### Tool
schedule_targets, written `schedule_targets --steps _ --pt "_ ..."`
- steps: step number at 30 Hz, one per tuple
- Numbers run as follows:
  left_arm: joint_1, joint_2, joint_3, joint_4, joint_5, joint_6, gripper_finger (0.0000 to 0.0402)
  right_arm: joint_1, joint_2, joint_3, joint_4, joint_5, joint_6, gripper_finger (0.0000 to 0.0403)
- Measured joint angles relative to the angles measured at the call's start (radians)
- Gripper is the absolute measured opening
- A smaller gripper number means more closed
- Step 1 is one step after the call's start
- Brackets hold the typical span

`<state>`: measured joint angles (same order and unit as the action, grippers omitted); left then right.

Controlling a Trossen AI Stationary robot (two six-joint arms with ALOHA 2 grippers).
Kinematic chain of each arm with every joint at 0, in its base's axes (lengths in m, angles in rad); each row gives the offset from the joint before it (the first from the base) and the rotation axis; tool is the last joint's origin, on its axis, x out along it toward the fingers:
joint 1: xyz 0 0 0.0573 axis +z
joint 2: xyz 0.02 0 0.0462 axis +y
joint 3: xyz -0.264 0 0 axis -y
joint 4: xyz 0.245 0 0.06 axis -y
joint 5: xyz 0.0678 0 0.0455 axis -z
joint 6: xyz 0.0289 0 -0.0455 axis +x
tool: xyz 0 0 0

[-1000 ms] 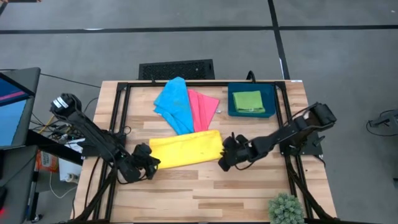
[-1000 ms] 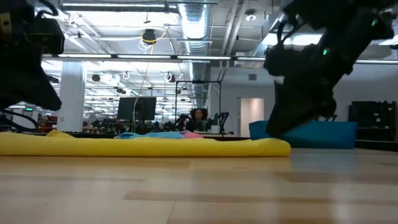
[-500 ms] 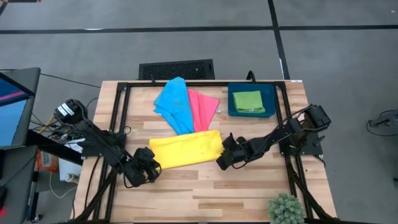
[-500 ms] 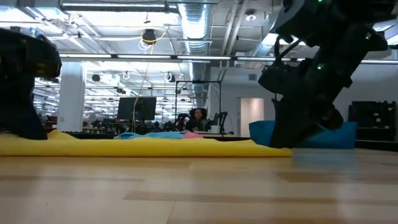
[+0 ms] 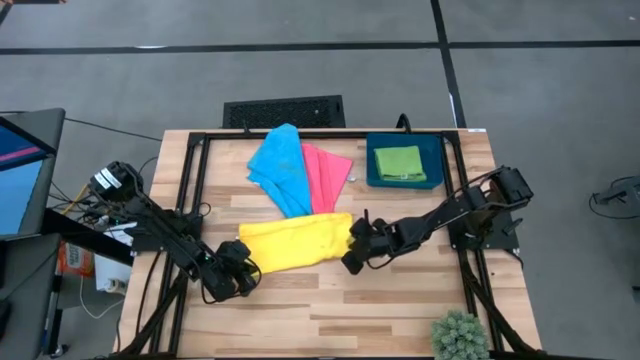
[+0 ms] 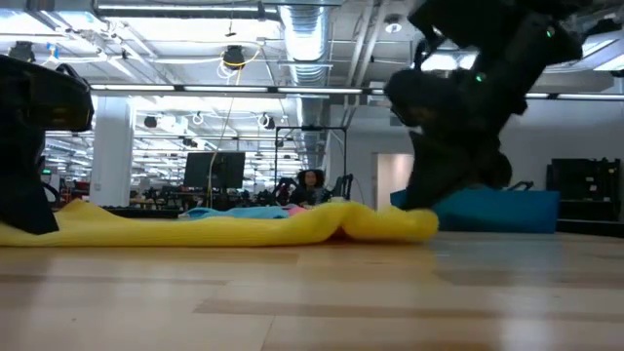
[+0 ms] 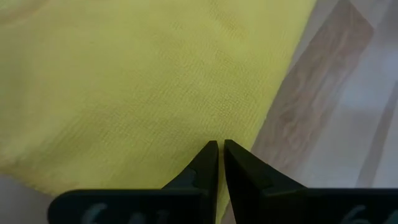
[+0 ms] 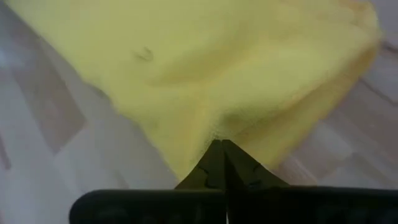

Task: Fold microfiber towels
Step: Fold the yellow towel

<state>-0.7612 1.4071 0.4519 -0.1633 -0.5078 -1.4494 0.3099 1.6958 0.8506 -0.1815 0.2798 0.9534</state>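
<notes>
The yellow towel [image 5: 293, 243] lies across the middle of the bench [image 5: 330, 310], already folded into a long band. The right gripper [image 5: 352, 256] has its fingers pinched tight on the towel's right end, which bunches into a hump there in the low view. The left gripper [image 5: 243, 277] sits at the towel's left near corner with its fingers nearly together; from its wrist view the tips rest at the cloth's edge, but whether they hold any of it I cannot tell.

The cloth looks thin, light and limp (it wrinkles wherever it is pushed), so it will sag and slide instead of keeping its shape. The corners or the folded edge are the best hold, both layers pinched together, and both ends should be lifted evenly.

Behind it, the blue towel [image 5: 279, 168] and the pink towel [image 5: 329, 175] lie loose and overlapping. The green towel [image 5: 398, 162] sits folded small in the dark tray [image 5: 372, 171].

No brand, label or writing can be read on anything.
</notes>
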Motion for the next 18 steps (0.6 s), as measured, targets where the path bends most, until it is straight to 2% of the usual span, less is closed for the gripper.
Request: schedule_targets --steps 6,10,18 --pt "0.0 0.0 0.0 0.0 0.025 -0.001 0.0017 -0.005 0.0 0.13 -0.107 0.008 -0.101 0.0005" --pt "0.0 0.0 0.0 0.0 0.025 -0.001 0.0017 -0.007 0.0 0.207 -0.116 0.007 -0.173 0.0008" --pt "0.0 0.0 0.0 0.01 0.016 -0.002 0.0017 -0.018 0.12 0.325 -0.115 -0.05 -0.276 0.0004"
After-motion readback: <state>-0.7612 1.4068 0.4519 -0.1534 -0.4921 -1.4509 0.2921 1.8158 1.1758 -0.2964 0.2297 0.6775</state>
